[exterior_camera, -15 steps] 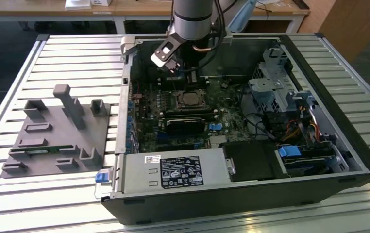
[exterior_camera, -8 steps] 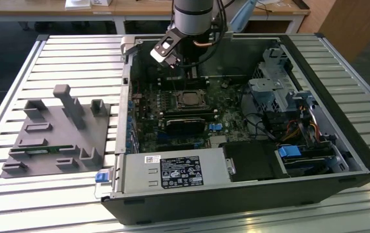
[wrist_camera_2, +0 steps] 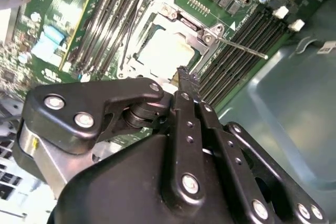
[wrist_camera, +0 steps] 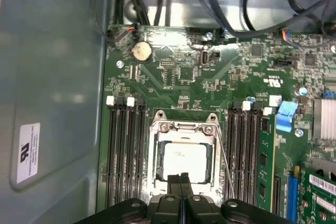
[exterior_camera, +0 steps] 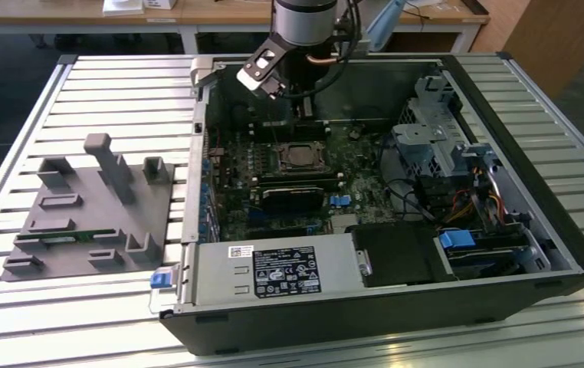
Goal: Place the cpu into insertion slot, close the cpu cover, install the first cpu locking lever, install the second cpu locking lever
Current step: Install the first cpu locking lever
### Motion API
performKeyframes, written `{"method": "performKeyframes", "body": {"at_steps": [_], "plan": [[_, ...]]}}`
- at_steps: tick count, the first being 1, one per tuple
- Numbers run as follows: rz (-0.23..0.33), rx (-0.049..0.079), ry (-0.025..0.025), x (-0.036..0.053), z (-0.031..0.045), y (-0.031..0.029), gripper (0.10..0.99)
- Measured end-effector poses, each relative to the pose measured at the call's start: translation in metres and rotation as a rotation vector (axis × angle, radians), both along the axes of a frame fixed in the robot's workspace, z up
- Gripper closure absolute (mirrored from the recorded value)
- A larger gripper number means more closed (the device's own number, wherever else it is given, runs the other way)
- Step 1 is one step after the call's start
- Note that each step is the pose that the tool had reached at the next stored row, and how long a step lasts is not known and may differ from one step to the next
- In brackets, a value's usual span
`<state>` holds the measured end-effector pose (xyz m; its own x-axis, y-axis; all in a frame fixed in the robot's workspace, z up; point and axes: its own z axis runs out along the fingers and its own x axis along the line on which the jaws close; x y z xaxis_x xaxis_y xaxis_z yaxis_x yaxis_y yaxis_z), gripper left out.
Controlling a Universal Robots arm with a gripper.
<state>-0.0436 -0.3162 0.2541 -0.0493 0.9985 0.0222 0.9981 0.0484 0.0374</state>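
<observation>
Jaws pressed together with nothing between them, their black fingertips (wrist_camera: 176, 183) poised over one edge of the cpu cover (wrist_camera: 216, 156); whether they touch it cannot be told. In the first wrist view the cpu (wrist_camera: 184, 158), a square chip with a pale metal top, lies seated in the insertion slot (wrist_camera: 155, 129) on the green motherboard (wrist_camera: 184, 72). The silvery frame of the cover lies flat around the chip, which shows through its window. A thin metal lever (wrist_camera: 224, 163) runs along one side of the socket, its free end angled away over the neighbouring memory slots (wrist_camera: 247, 150). In the exterior view the arm (exterior_camera: 303, 23) reaches down into an open computer case (exterior_camera: 374, 314) lying on a slatted bench (exterior_camera: 118, 84). A grey fixture block (exterior_camera: 87, 215) rests on the bench beside the case, at the exterior view's left.
</observation>
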Motion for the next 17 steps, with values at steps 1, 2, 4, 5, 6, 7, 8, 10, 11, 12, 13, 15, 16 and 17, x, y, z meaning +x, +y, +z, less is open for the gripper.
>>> {"method": "performKeyframes", "body": {"at_steps": [1, 2, 4, 5, 6, 7, 8, 10, 11, 12, 13, 15, 16, 17], "plan": [[0.017, 0.0, 0.0, 0.0, 0.0, 0.0, 0.98], [0.035, 0.0, 0.0001, 0.0, 0.0001, 0.0, 0.98], [0.073, 0.0, 0.0001, 0.0, 0.0, 0.0, 0.98], [0.091, 0.0, 0.0001, 0.0, 0.0, 0.0, 0.98], [0.109, 0.0, 0.0001, 0.0, 0.0, 0.0, 0.98], [0.127, 0.0, 0.0001, 0.0, 0.0, 0.0, 0.98], [0.145, 0.0, 0.0001, 0.0, -0.0001, 0.0, 0.98], [0.176, 0.0, 0.0, 0.0, -0.0002, -0.0001, 0.98], [0.193, 0.0, 0.0001, -0.0001, -0.0003, -0.0001, 0.98], [0.21, 0.0, 0.0001, 0.0, -0.0004, -0.0001, 0.98], [0.228, 0.0, 0.0001, 0.0, -0.0006, -0.0001, 0.98], [0.264, 0.0, 0.0001, 0.0, -0.0008, -0.0001, 0.98], [0.282, 0.0, 0.0001, 0.0, -0.0009, -0.0001, 0.98], [0.301, 0.0, 0.0001, 0.0, -0.0011, -0.0001, 0.98]]}}
